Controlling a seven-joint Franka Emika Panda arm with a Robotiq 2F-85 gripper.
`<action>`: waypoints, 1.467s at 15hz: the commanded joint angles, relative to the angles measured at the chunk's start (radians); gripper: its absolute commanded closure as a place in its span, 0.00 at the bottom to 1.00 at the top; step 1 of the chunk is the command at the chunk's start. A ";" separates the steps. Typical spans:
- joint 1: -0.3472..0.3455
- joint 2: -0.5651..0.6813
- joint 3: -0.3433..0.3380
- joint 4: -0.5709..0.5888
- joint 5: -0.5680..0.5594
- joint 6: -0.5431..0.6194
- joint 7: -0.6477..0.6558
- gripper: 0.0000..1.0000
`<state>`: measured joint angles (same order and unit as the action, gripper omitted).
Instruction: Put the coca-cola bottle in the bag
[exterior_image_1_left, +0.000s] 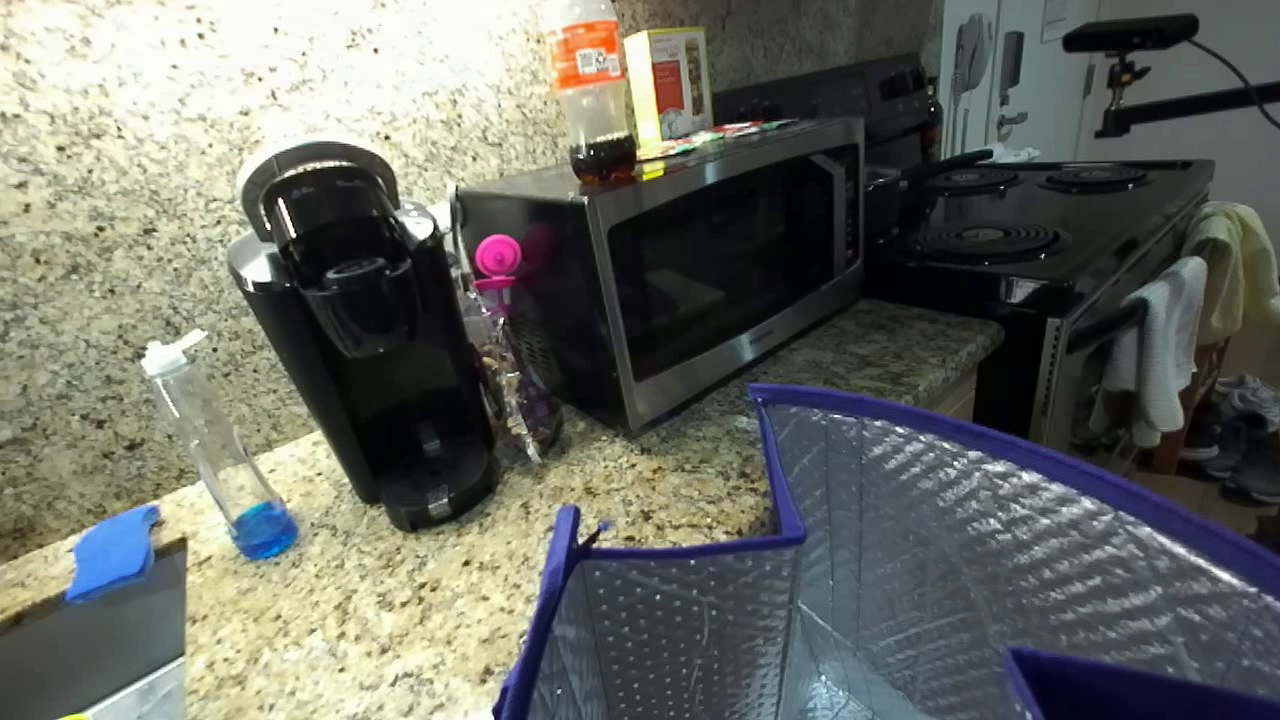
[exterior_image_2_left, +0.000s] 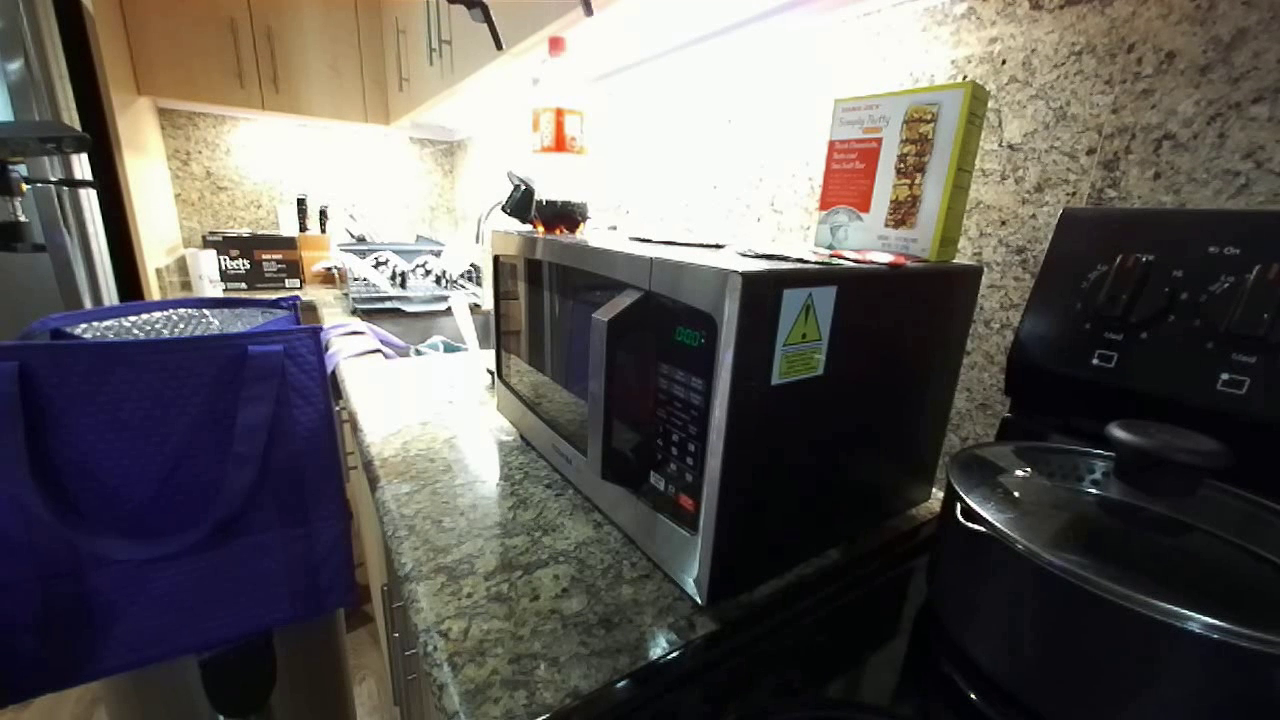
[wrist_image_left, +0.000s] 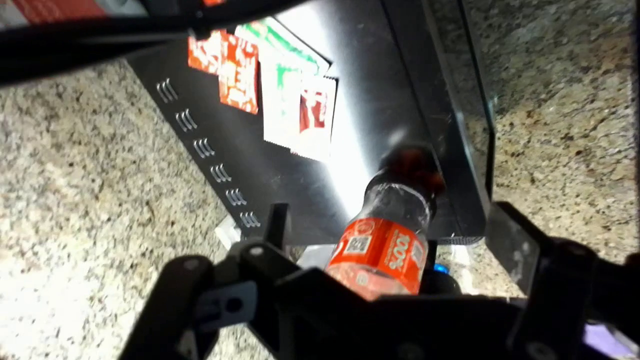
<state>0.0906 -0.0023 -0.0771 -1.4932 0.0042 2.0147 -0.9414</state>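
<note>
The coca-cola bottle (exterior_image_1_left: 588, 60) stands upright on the microwave's front corner, little dark cola at its base. Its red cap and orange label show on the bottle (exterior_image_2_left: 558, 130) in an exterior view. Two black fingers (exterior_image_2_left: 484, 22) reach down from the top edge there, to about cap height. In the wrist view my gripper (wrist_image_left: 392, 222) is open, its fingers wide apart either side of the bottle (wrist_image_left: 382, 247); no contact shows. The gripper's body hides the cap there. The blue bag (exterior_image_1_left: 690, 550) gapes open, silver lining showing; the bag (exterior_image_2_left: 170, 480) sits beside the counter's edge.
The microwave (exterior_image_2_left: 850, 420) carries a snack-bar box (exterior_image_2_left: 900, 170) and flat packets (wrist_image_left: 300, 100). Past its side stand a black coffee maker (exterior_image_1_left: 350, 270), a pink-topped bottle (exterior_image_1_left: 498, 258) and a clear bottle with blue liquid (exterior_image_1_left: 225, 450). A lidded pot (exterior_image_2_left: 1110, 560) is on the stove.
</note>
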 joint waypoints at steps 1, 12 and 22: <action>-0.006 0.049 -0.006 0.015 0.155 0.167 -0.148 0.00; -0.072 0.048 0.034 -0.073 0.622 0.186 -0.463 0.00; -0.130 0.172 0.062 0.068 0.647 0.123 -0.884 0.00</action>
<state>-0.0024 0.1193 -0.0437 -1.5055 0.6211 2.1873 -1.7529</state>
